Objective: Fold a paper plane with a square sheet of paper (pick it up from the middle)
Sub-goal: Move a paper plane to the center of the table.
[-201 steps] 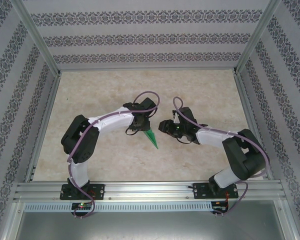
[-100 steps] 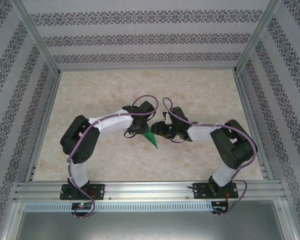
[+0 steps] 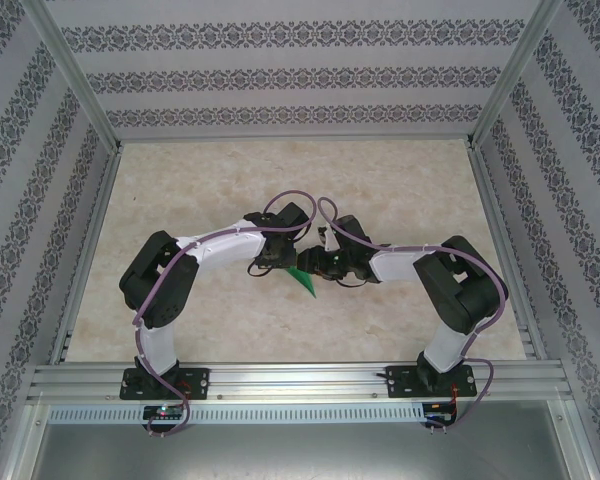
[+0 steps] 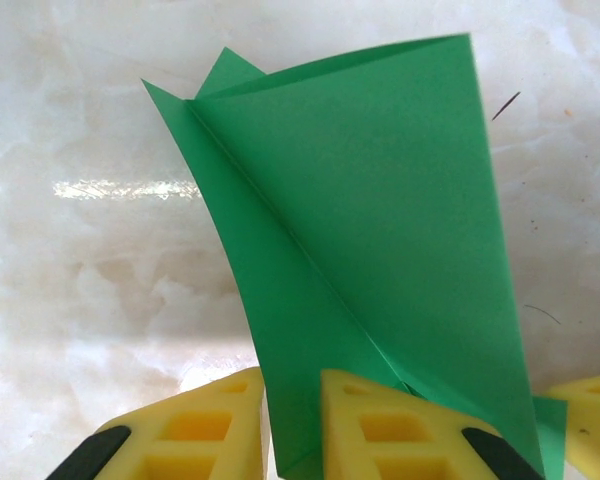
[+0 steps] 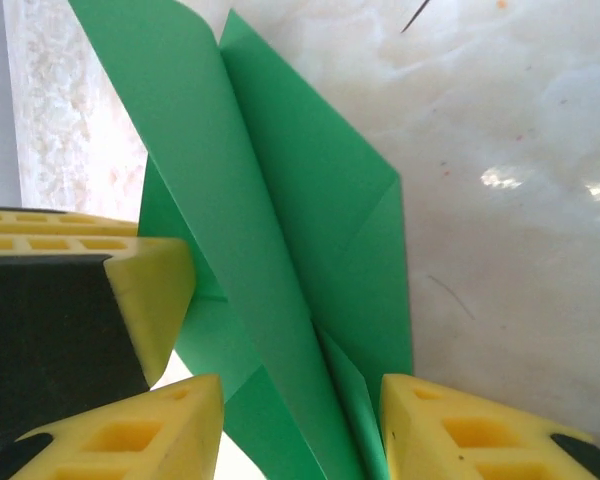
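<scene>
The paper plane (image 3: 302, 280) is a bright green folded dart held up off the table mid-scene. My left gripper (image 3: 279, 262) is shut on it; in the left wrist view the yellow fingers (image 4: 200, 430) pinch its lower end (image 4: 295, 425), and the wings of the paper plane (image 4: 380, 200) fan upward. My right gripper (image 3: 316, 266) meets it from the right and stands open. In the right wrist view the paper plane (image 5: 280, 230) runs through the wide gap of the right gripper (image 5: 300, 435), its folds standing between the fingertips (image 5: 470, 430).
The marble-patterned table (image 3: 400, 190) is walled by an aluminium frame (image 3: 90, 240) and patterned panels. One yellow finger of the left gripper (image 5: 150, 290) sits close beside the right gripper's jaws. Both forearms crowd the middle of the table.
The right arm has swung left until its open jaws straddle the paper plane. The left gripper closed further on the paper plane and otherwise barely moved.
</scene>
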Controlling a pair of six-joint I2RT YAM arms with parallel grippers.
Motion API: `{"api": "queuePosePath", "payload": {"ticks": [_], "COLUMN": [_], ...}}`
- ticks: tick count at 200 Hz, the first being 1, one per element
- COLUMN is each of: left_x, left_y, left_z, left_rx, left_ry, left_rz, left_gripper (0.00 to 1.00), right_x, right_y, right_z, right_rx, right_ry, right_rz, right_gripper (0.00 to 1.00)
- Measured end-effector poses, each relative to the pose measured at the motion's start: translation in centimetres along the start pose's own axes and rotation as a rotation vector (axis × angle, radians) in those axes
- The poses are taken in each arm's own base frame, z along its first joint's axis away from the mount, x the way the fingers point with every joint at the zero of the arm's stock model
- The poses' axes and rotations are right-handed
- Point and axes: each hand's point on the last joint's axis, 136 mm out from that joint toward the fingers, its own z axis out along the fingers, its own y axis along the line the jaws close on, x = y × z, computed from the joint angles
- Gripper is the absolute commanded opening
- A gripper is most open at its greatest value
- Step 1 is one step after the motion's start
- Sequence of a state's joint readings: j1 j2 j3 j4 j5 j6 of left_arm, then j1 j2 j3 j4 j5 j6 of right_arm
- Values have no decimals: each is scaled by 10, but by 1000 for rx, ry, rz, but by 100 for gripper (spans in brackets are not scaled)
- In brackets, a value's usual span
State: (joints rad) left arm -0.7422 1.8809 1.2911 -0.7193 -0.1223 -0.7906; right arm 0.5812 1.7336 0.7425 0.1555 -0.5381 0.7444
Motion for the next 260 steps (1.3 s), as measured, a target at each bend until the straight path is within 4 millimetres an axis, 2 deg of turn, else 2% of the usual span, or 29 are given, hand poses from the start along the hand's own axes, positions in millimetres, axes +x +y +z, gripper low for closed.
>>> {"api": "queuePosePath", "payload": {"ticks": [72,132,169,260], "left_x": [0,0,0,0], "left_y": [0,0,0,0], "left_z": [0,0,0,0], "left_rx": [1,1,1,2], "left_ry": [-1,-1,-1,-1], "left_rz": [0,0,0,3], "left_gripper": [21,21,22,22], "right_x": [2,7,10,12], "right_y": [5,6,3,-2], "right_z": [1,5,5,5], "right_rx": [-18,-11,0,24], "right_ry": [7,32,45,49], "right_rz": [-50,-106,-129,-156], "right_gripper": [43,51,50,36]}}
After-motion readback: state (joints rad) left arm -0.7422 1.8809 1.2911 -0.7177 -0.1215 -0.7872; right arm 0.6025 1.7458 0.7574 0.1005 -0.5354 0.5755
